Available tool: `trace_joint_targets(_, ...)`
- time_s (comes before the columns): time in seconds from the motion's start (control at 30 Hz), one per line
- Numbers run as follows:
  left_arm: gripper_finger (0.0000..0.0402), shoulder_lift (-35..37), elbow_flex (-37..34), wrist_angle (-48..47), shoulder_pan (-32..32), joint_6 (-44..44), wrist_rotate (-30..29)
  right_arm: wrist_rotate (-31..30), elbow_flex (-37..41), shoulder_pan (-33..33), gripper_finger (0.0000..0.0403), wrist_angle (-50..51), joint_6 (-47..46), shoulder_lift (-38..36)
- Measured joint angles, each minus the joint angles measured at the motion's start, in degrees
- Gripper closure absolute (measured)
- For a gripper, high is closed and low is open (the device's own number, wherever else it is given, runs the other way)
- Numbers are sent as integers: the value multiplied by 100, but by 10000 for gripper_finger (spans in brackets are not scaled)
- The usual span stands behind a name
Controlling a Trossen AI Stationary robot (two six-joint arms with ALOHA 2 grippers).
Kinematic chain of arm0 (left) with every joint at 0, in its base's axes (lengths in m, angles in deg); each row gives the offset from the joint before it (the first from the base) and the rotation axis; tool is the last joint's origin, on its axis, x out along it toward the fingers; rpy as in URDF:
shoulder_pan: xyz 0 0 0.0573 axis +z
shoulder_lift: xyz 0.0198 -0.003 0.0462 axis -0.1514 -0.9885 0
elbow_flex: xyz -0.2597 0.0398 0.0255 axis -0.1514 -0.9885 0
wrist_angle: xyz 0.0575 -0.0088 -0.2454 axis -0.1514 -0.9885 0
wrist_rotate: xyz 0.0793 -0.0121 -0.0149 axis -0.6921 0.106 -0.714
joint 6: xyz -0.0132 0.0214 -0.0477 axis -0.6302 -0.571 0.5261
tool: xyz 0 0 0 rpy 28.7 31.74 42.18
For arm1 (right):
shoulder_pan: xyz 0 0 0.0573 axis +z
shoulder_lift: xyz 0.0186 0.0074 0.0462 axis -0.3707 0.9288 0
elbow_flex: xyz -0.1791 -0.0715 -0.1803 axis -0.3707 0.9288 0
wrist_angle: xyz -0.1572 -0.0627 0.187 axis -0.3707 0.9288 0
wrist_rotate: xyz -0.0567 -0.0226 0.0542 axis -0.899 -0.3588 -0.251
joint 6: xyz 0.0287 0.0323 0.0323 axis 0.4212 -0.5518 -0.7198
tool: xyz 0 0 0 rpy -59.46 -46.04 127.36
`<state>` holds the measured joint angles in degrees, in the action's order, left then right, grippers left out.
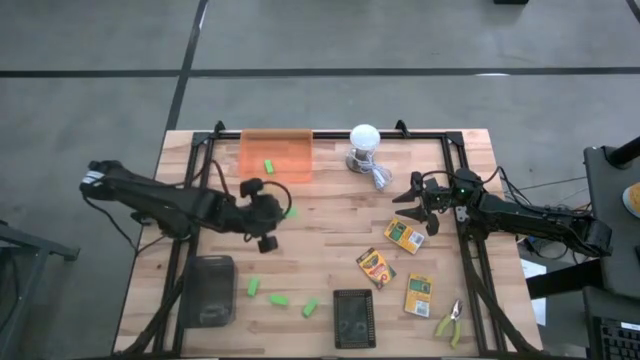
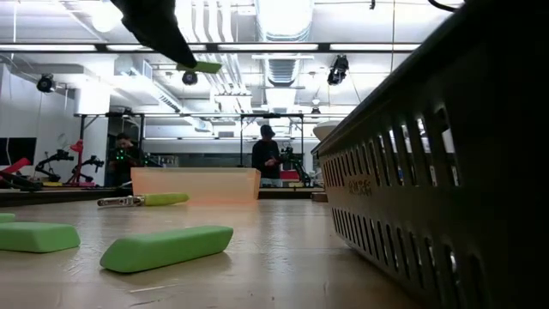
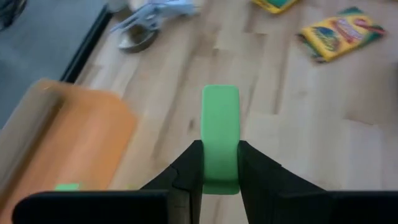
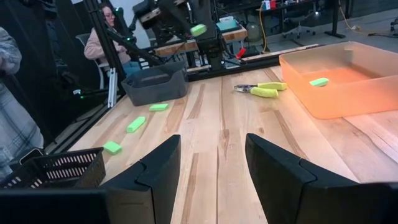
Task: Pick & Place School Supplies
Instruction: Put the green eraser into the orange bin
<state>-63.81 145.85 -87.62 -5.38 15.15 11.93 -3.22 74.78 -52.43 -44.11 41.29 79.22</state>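
Here the left hand (image 3: 221,165) is clamped narrowly on a green block (image 3: 220,134), held above the table (image 1: 330,215) just near of the orange bin (image 1: 277,155), which already holds one block (image 1: 268,166). The right hand (image 1: 418,195) waits, fingers apart and holding nothing, beside the crayon boxes (image 1: 405,236). Three more blocks (image 1: 279,298) lie near the front edge.

The wooden table (image 1: 330,225) stands on a grey concrete floor (image 1: 90,40) crossed by dark seams. Overhead, bright strip lights (image 2: 283,13) and white pipes run along the ceiling, with black lamps hanging from it. Farther back, a person (image 2: 266,154) stands at a workbench, another person (image 4: 109,37) sits just beyond the table's far end, and a third figure's grey sleeve (image 4: 12,118) shows at the side.
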Motion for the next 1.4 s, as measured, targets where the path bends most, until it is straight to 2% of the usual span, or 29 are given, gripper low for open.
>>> trace_joint_targets(0.17,319,19,61,-149,544,15,-28,1,1,0,225,1,-1,0)
trace_joint_targets(0.33,319,-17,64,-110,1402,10,18,1,0,2,225,-1,-1,0)
trace_joint_targets(0.67,319,-230,64,151,3459,227,759,0,0,1,225,-1,-1,0)
trace_joint_targets(0.87,319,-612,64,172,4425,239,1201,0,1,2,225,-1,-1,0)
trace_joint_targets(1.1,319,-1368,64,218,5055,234,1600,0,0,2,225,-1,-1,0)
trace_joint_targets(1.4,319,-2403,64,668,5294,31,1683,0,-1,1,225,-1,1,0)
